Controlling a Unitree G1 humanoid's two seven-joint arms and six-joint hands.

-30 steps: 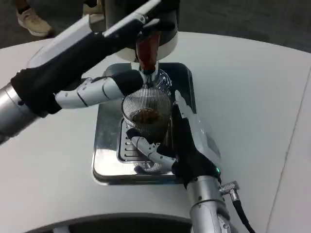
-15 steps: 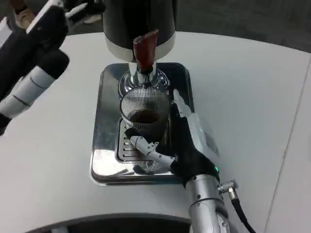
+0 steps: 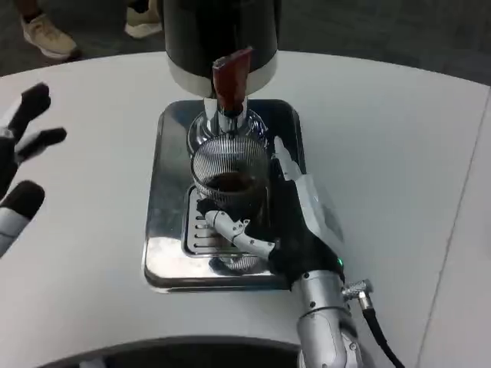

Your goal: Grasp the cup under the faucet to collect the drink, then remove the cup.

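A ribbed clear glass cup (image 3: 229, 178) with dark drink in it is held above the drip grate of the metal tray (image 3: 165, 230), right under the faucet (image 3: 228, 115) with its red-brown lever. My right hand (image 3: 295, 222) grips the cup from the right, thumb across the cup's front base and fingers behind its right side. My left hand (image 3: 21, 153) hovers at the far left edge of the picture with fingers spread and nothing in it.
The dark drink dispenser (image 3: 221, 38) with a white base band stands at the back of the tray. White tabletop (image 3: 399, 169) lies open to the right and left. A person's shoes (image 3: 47, 34) show on the floor beyond the table.
My left arm has drawn back from the faucet lever to the far left. The right hand and cup stay put.
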